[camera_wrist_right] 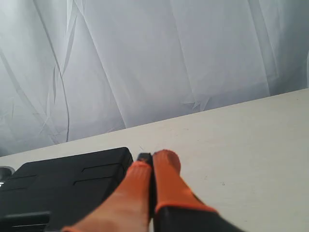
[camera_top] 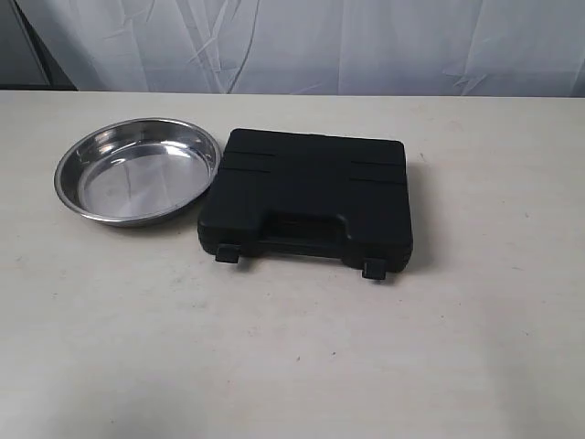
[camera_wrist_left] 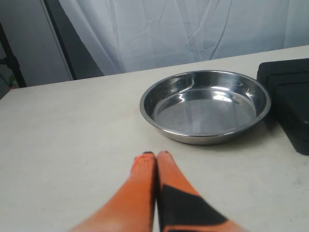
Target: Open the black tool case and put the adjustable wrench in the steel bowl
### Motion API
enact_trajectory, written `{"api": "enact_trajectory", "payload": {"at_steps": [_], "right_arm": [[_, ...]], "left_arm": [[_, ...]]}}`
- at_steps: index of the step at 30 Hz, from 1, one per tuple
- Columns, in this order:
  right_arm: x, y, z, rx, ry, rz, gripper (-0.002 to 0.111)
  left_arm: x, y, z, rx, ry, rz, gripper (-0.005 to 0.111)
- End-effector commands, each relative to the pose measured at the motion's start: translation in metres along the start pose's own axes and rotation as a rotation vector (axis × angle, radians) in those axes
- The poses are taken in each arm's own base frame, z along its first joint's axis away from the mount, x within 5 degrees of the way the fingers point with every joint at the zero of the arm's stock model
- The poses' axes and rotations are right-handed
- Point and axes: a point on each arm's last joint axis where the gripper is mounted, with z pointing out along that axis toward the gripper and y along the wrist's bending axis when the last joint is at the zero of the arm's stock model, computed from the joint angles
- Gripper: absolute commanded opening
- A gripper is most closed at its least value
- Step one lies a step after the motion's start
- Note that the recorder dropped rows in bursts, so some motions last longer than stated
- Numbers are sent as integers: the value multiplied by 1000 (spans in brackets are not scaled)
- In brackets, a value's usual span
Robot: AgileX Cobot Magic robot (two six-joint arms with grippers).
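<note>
**Both grippers closed and empty, case shut**

My left gripper [camera_wrist_left: 155, 155] has its orange fingers [camera_wrist_left: 144, 169] pressed flat together and holds nothing. It hangs above the table [camera_wrist_left: 72, 125], near the bowl [camera_wrist_left: 205, 104]. My right gripper [camera_wrist_right: 152, 159] is pinched closed and empty too, with the case [camera_wrist_right: 67, 183] close by. In the exterior view the bowl sits left of the case, its rim at the case's corner; I cannot tell whether they touch. The case lies flat, lid closed, with both latches [camera_top: 226, 253] on its front side. The wrench is hidden from me.
</note>
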Motion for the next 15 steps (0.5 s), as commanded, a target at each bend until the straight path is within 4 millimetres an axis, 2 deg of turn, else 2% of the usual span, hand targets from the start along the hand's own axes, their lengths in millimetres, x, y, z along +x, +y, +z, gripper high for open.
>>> {"api": "enact_trajectory", "payload": {"at_steps": [1, 11, 15], "right_arm": [[0, -1, 0, 9, -11, 2, -1], [-1, -1, 0, 14, -26, 4, -1], [-11, -5, -1, 47, -142, 158, -1]], "left_arm": [[-2, 0, 0, 0, -16, -5, 0], [-2, 0, 0, 0, -16, -5, 0], [-2, 0, 0, 0, -16, -5, 0]]}}
